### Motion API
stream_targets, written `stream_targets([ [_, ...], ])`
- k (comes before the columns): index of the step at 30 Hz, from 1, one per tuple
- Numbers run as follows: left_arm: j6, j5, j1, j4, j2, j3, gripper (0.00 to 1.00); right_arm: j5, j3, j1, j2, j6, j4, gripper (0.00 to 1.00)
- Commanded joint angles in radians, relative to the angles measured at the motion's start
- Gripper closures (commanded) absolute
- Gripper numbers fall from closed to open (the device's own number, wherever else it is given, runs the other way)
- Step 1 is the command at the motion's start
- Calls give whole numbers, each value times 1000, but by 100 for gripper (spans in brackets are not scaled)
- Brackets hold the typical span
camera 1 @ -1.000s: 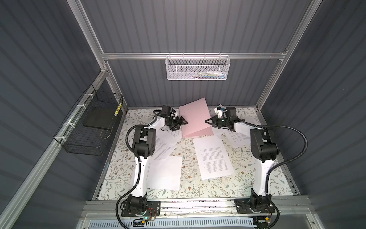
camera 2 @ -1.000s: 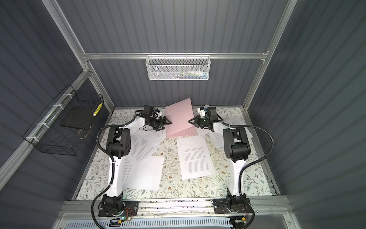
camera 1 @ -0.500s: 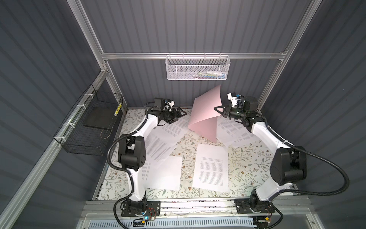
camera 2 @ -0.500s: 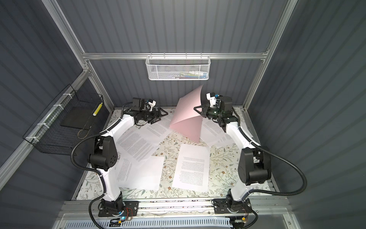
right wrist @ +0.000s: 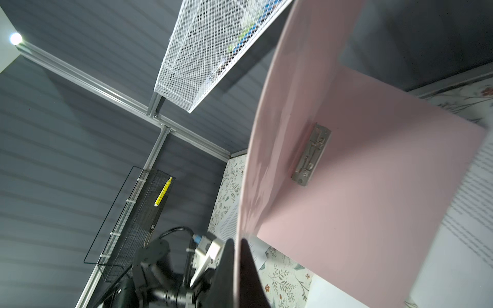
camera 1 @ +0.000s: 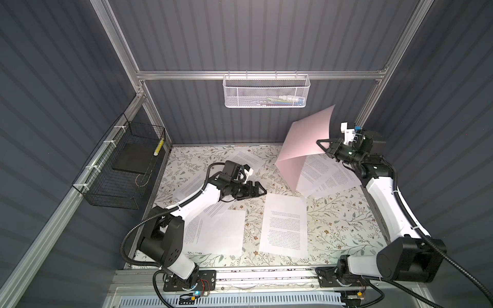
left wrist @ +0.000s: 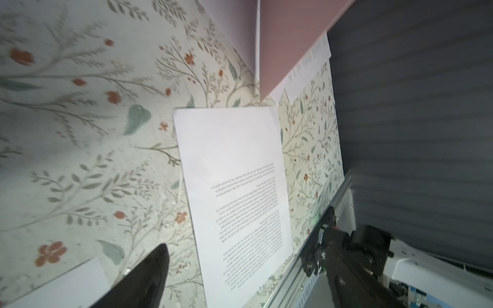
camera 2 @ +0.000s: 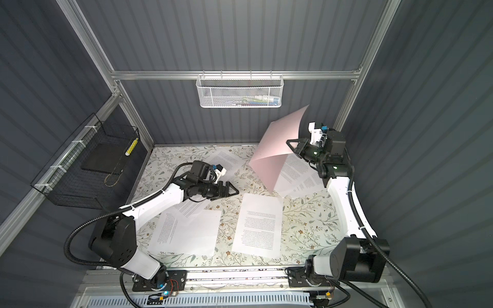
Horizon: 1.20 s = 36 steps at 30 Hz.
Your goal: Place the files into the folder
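Observation:
The pale pink folder [camera 1: 306, 138] stands open at the back right, its lower cover [camera 1: 290, 170] hanging from the spine. My right gripper [camera 1: 322, 146] is shut on the edge of the raised upper cover, as the right wrist view shows [right wrist: 237, 244]. The metal clip [right wrist: 310, 157] sits inside by the spine. Several white printed files lie about: one in the middle [camera 1: 284, 226], one front left [camera 1: 216, 232], some partly under the folder [camera 1: 328, 173]. My left gripper [camera 1: 262, 190] hovers open and empty over the middle of the table, just behind the middle sheet [left wrist: 234, 186].
A black wire basket [camera 1: 120, 170] with a black slab [camera 1: 133, 157] hangs on the left wall. A white mesh basket [camera 1: 266, 90] hangs on the back wall above the folder. The front rail [camera 1: 240, 274] carries both arm bases. More sheets lie under the left arm [camera 1: 192, 184].
My right gripper has lifted the folder's upper cover higher and to the right, opening it wider. My left gripper has swung from the back toward the table's middle.

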Motion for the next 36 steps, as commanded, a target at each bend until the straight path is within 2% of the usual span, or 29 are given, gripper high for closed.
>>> stream_targets([
  [1,8,-50,-130,12,15,-18,8,-14,72,-13,-54,-33,-74,100],
  [5,-46,-59,-272,89,118,-12,8,12,74,-45,-134,-14,-109,100],
  [9,-75,-62,-369,147,231,31,9,68,96,-65,-196,-35,-195,100],
  [14,-100,-70,-402,184,327,66,9,112,106,-87,-276,-58,-271,100],
  [18,-108,-151,-401,143,384,93,9,101,103,-88,-313,-64,-307,100],
  [23,-124,-254,-350,98,465,119,9,96,85,-88,-353,-94,-349,100],
  [27,-120,-262,-238,91,522,155,10,35,56,-88,-373,-140,-387,100],
  [30,-82,-287,-159,42,589,236,9,33,25,-88,-404,-176,-436,100],
  [33,-69,-252,-90,26,665,303,10,46,2,-87,-450,-221,-492,100],
  [36,-50,-237,-47,-16,720,434,10,32,-11,-87,-479,-249,-546,100],
])
